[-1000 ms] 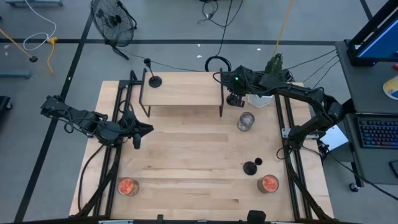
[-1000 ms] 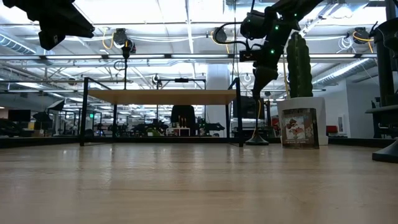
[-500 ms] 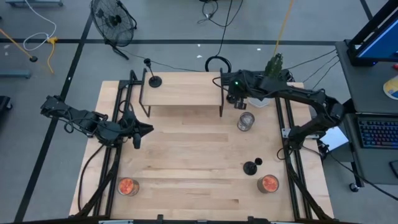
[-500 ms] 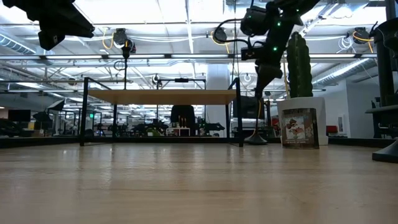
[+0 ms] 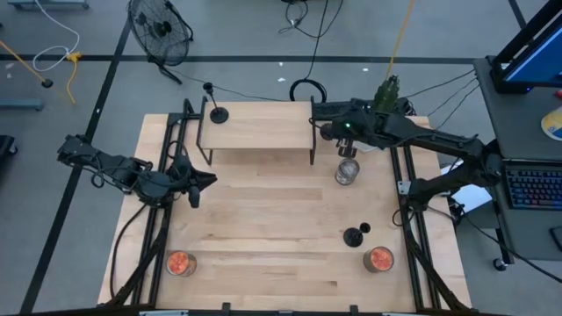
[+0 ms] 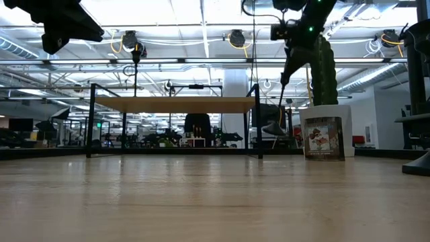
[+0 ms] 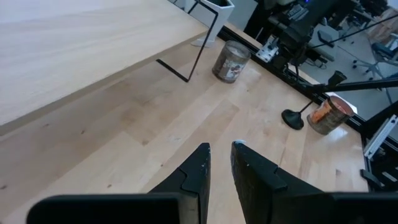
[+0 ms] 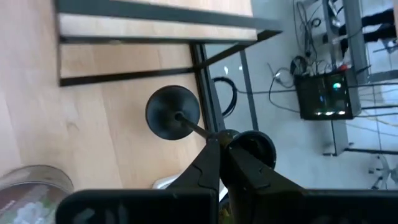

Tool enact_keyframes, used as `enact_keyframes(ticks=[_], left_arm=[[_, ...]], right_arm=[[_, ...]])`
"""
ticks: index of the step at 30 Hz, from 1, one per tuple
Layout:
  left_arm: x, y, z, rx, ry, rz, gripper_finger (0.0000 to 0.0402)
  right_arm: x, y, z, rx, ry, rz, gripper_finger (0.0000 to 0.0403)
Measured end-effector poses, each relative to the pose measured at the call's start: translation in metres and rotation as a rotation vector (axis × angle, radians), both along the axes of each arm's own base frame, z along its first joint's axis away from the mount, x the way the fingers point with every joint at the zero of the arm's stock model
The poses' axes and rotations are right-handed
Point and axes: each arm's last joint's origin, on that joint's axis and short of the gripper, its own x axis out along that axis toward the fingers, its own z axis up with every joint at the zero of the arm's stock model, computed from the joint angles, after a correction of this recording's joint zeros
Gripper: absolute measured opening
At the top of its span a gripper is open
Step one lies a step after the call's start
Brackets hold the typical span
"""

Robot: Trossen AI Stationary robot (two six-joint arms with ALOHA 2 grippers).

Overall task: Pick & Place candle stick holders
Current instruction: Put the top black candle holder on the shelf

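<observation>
Hanging tilted from the right gripper, fingers clamped on its stem, the holder beside the shelf could swing against the shelf leg and slip.

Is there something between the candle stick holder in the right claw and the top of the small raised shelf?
Nothing visible blocks it. The right claw grips a candle stick holder lifted beside the shelf's right end. The shelf's top is bare except another holder at its far left corner.
</observation>
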Motion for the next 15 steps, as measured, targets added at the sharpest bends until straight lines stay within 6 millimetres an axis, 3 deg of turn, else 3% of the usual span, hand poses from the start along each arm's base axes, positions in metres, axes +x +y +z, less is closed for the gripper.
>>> enact_keyframes(ticks=[15], left_arm=[[0.007,-0.003,-0.003,0.064,0.038,0.001,0.0069]], right_arm=[[-0.015,0.021,0.021,-0.15,-0.027,-0.062,0.0001]])
